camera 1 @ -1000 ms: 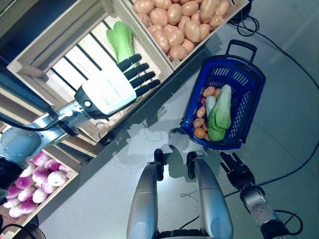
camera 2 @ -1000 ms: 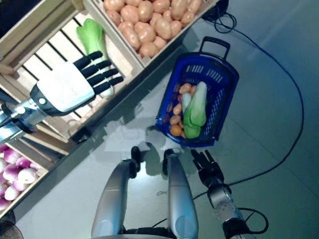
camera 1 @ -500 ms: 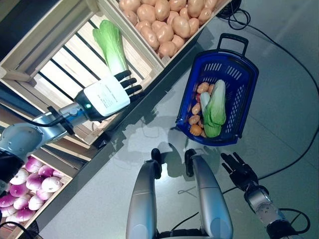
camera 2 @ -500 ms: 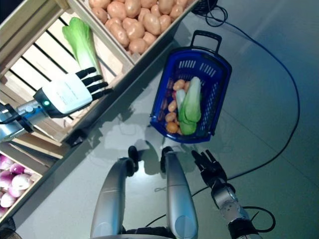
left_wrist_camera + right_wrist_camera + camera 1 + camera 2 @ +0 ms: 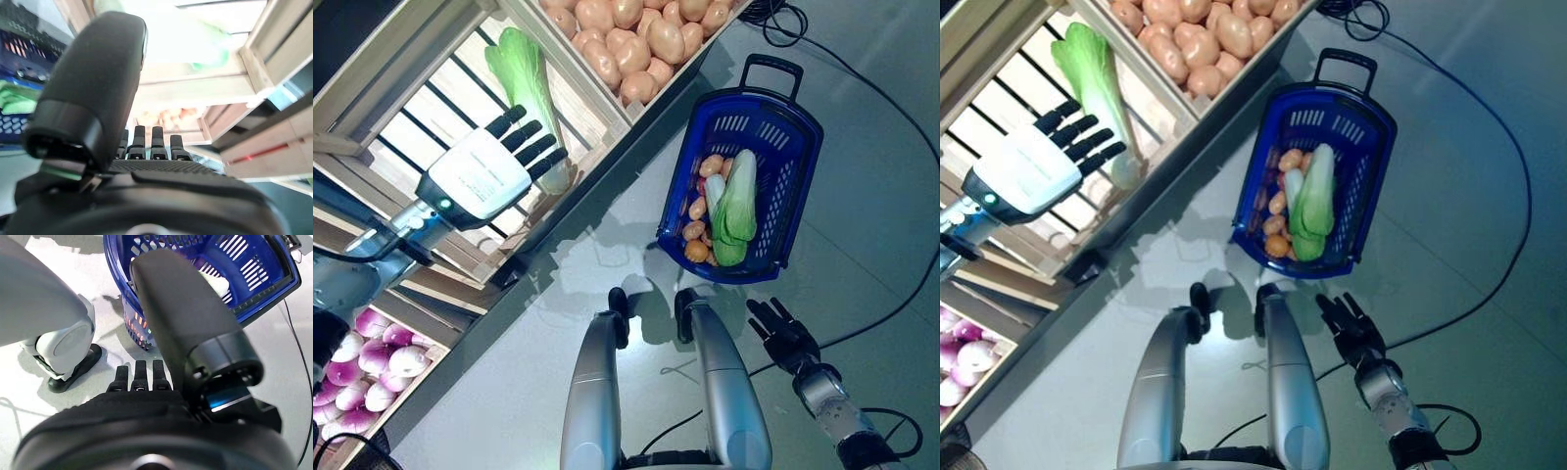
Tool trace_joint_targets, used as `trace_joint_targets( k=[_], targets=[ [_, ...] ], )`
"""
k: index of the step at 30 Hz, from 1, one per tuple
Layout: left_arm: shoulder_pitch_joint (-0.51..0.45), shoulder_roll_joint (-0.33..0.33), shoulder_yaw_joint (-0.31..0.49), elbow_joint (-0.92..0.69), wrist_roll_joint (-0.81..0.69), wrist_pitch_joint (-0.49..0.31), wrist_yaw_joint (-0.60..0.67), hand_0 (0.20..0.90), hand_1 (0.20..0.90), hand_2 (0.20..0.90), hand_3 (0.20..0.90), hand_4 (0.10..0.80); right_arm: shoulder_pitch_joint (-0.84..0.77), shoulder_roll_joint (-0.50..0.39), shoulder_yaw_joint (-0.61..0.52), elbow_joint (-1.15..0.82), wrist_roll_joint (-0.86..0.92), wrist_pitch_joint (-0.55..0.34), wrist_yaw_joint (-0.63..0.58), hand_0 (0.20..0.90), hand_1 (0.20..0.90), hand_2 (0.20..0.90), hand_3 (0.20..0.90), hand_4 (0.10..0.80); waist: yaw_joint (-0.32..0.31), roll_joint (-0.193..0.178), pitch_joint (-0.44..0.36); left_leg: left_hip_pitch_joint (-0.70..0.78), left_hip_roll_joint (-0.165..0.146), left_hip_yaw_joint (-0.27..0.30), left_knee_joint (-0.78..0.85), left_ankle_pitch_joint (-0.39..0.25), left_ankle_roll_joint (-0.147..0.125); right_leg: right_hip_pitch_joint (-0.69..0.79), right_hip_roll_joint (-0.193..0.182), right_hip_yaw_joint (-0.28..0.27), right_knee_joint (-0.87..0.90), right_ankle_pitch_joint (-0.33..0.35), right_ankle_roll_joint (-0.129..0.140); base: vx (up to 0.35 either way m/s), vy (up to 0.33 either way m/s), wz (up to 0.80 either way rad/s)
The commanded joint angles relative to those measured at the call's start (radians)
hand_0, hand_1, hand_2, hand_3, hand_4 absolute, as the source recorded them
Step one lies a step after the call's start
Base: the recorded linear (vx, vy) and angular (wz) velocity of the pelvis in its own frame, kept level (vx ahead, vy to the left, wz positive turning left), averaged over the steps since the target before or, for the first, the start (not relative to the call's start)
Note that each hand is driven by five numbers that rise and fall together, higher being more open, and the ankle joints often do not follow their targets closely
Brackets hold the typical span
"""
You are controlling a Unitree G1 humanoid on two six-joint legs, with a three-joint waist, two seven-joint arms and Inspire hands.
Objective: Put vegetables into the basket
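Left hand (image 5: 484,171) over slatted crate (image 5: 406,117), fingers straight, empty, beside green cabbage (image 5: 530,88). Pick pending. Blue basket (image 5: 793,186) on floor already part-filled. Right hand (image 5: 783,336) idle, spread.

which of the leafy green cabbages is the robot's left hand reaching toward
The cabbage lying alone in the slatted wooden crate. The open left hand hovers over its pale stem end. The other cabbage already lies in the blue basket, far from that hand.
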Motion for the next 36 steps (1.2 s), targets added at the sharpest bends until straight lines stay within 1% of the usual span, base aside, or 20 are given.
trace_joint_targets(
  k=[1, 2, 5, 10, 15, 19, 21, 25, 26, 31, 33, 36],
  targets=[
    [-0.040, 0.002, 0.175, -0.001, -0.051, 0.096, 0.130, 0.900, 0.900, 0.900, 0.900, 0.800, 0.033, -0.037, -0.001, -0.094, 0.017, -0.018, 0.024, 0.900, 0.900, 0.900, 0.900, 0.800, -0.009, 0.000, -0.003, -0.021, -0.013, 0.031, -0.003, 0.025, 0.046, 0.031, -0.034, -0.022, -0.141, 0.189, 0.013, 0.000, 0.000, 0.00],
    [-0.039, -0.003, 0.186, 0.009, -0.058, 0.095, 0.150, 0.900, 0.900, 0.900, 0.900, 0.800, 0.032, -0.034, -0.004, -0.094, 0.017, -0.017, 0.020, 0.900, 0.900, 0.900, 0.900, 0.800, -0.010, -0.001, -0.003, -0.020, -0.011, 0.032, -0.003, 0.026, 0.044, 0.032, -0.033, -0.021, -0.141, 0.187, 0.013, 0.000, 0.000, 0.00],
    [-0.034, -0.009, 0.208, 0.010, -0.064, 0.106, 0.142, 0.900, 0.900, 0.900, 0.900, 0.800, 0.036, -0.032, -0.008, -0.096, 0.012, -0.012, 0.020, 0.900, 0.900, 0.900, 0.900, 0.800, -0.012, -0.002, -0.005, -0.019, -0.010, 0.031, -0.002, 0.025, 0.044, 0.032, -0.032, -0.020, -0.139, 0.186, 0.013, 0.000, 0.000, 0.00],
    [-0.031, -0.026, 0.213, 0.027, -0.060, 0.113, 0.119, 0.900, 0.900, 0.900, 0.900, 0.800, 0.037, -0.032, -0.006, -0.103, 0.006, -0.001, 0.017, 0.900, 0.900, 0.900, 0.900, 0.800, -0.016, -0.004, -0.007, -0.016, -0.010, 0.030, -0.010, 0.027, 0.039, 0.037, -0.030, -0.015, -0.151, 0.188, 0.014, 0.000, 0.000, 0.00],
    [-0.083, -0.028, 0.155, 0.023, -0.055, 0.097, 0.032, 0.900, 0.900, 0.900, 0.900, 0.800, 0.033, -0.035, -0.004, -0.103, 0.015, -0.002, 0.019, 0.900, 0.900, 0.900, 0.900, 0.800, -0.021, -0.007, -0.010, -0.011, -0.012, 0.033, -0.026, 0.024, 0.044, 0.039, -0.028, -0.017, -0.169, 0.191, 0.017, 0.000, 0.000, 0.00],
    [-0.115, -0.038, 0.107, 0.040, -0.057, 0.098, -0.008, 0.900, 0.900, 0.900, 0.900, 0.800, 0.027, -0.038, -0.002, -0.102, 0.021, -0.003, 0.016, 0.900, 0.900, 0.900, 0.900, 0.800, -0.023, -0.008, -0.008, -0.012, -0.012, 0.034, -0.022, 0.019, 0.047, 0.037, -0.028, -0.015, -0.170, 0.195, 0.021, 0.000, 0.000, 0.00],
    [-0.132, -0.040, 0.083, 0.058, -0.050, 0.092, -0.028, 0.900, 0.900, 0.900, 0.900, 0.800, 0.026, -0.042, -0.001, -0.100, 0.024, -0.001, 0.018, 0.900, 0.900, 0.900, 0.900, 0.800, -0.027, -0.009, -0.005, -0.016, -0.009, 0.035, -0.013, 0.015, 0.049, 0.033, -0.030, -0.015, -0.168, 0.197, 0.022, 0.026, 0.041, -0.02],
    [-0.173, -0.052, 0.015, 0.081, -0.052, 0.084, -0.108, 0.900, 0.900, 0.900, 0.900, 0.800, 0.026, -0.060, 0.001, -0.113, 0.032, 0.010, 0.020, 0.900, 0.900, 0.900, 0.900, 0.800, -0.037, -0.014, -0.003, -0.054, 0.004, 0.040, 0.011, 0.012, 0.054, -0.002, -0.030, -0.010, -0.157, 0.207, 0.025, 0.018, 0.060, -0.03],
    [-0.175, -0.053, 0.011, 0.082, -0.055, 0.087, -0.112, 0.900, 0.900, 0.900, 0.900, 0.800, 0.026, -0.061, 0.001, -0.115, 0.033, 0.010, 0.019, 0.900, 0.900, 0.900, 0.900, 0.800, -0.037, -0.014, -0.003, -0.057, 0.005, 0.041, 0.012, 0.012, 0.054, -0.004, -0.030, -0.009, -0.156, 0.207, 0.024, -0.004, 0.048, -0.05],
    [-0.206, -0.072, -0.027, 0.103, -0.105, 0.147, -0.139, 0.900, 0.900, 0.900, 0.900, 0.800, 0.033, -0.077, -0.002, -0.133, 0.036, 0.006, 0.017, 0.900, 0.900, 0.900, 0.900, 0.800, -0.041, -0.022, -0.003, -0.106, 0.013, 0.048, 0.037, -0.003, 0.066, -0.059, -0.031, -0.008, -0.130, 0.203, 0.024, -0.016, 0.055, -0.06],
    [-0.213, -0.083, -0.034, 0.118, -0.096, 0.159, -0.130, 0.900, 0.900, 0.900, 0.900, 0.800, 0.032, -0.086, -0.004, -0.138, 0.042, 0.005, 0.015, 0.900, 0.900, 0.900, 0.900, 0.800, -0.039, -0.025, -0.003, -0.127, 0.013, 0.046, 0.044, -0.006, 0.070, -0.081, -0.031, -0.009, -0.121, 0.203, 0.024, -0.028, 0.054, -0.04],
    [-0.217, -0.105, -0.038, 0.136, -0.096, 0.202, -0.110, 0.900, 0.900, 0.900, 0.900, 0.800, 0.031, -0.091, -0.002, -0.158, 0.048, 0.005, 0.004, 0.900, 0.900, 0.900, 0.900, 0.800, -0.038, -0.029, -0.003, -0.161, 0.009, 0.041, 0.058, -0.010, 0.073, -0.115, -0.029, -0.008, -0.103, 0.202, 0.025, -0.026, 0.052, -0.02]
  ],
)
